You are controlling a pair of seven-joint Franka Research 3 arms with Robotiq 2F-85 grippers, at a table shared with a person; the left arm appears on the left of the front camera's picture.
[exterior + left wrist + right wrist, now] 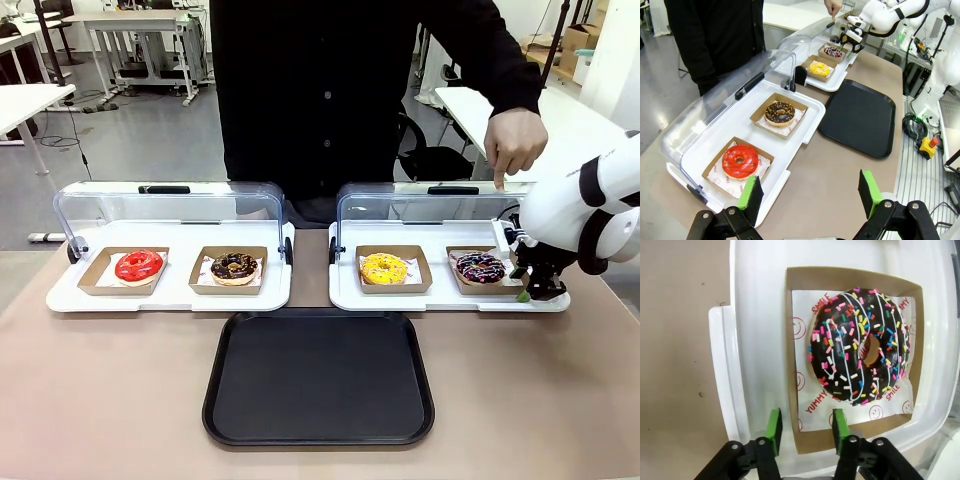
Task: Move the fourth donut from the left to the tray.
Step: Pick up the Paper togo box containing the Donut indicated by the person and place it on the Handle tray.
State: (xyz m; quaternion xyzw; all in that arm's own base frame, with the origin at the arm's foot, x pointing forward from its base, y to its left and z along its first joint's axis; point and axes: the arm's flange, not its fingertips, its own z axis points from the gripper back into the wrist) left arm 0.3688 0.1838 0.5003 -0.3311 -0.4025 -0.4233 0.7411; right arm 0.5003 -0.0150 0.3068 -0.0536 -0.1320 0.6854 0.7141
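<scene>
Closing in for the grasp is judged to be the step in hand. Well off to one side of the right gripper (540, 285), out on the table (120, 380), the black serving tray (318, 380) is seen bare. Directly beneath the gripper lies the edge of the white display tray (755, 340), with a person's hand (515, 140) pointing down just beyond it. Between the green pads (773, 425) the side wall of the small brown cardboard tray (850, 277) appears to be straddled. The jaws are part open and nothing is gripped. Just ahead of the fingertips, the chocolate-glazed donut (840, 350), striped pink and white and sprinkled, is seated in that cardboard tray. Next, the jaws would need to be shut on the wall and the load carried level to the black tray. The left gripper (810, 190) is held wide open, empty.
</scene>
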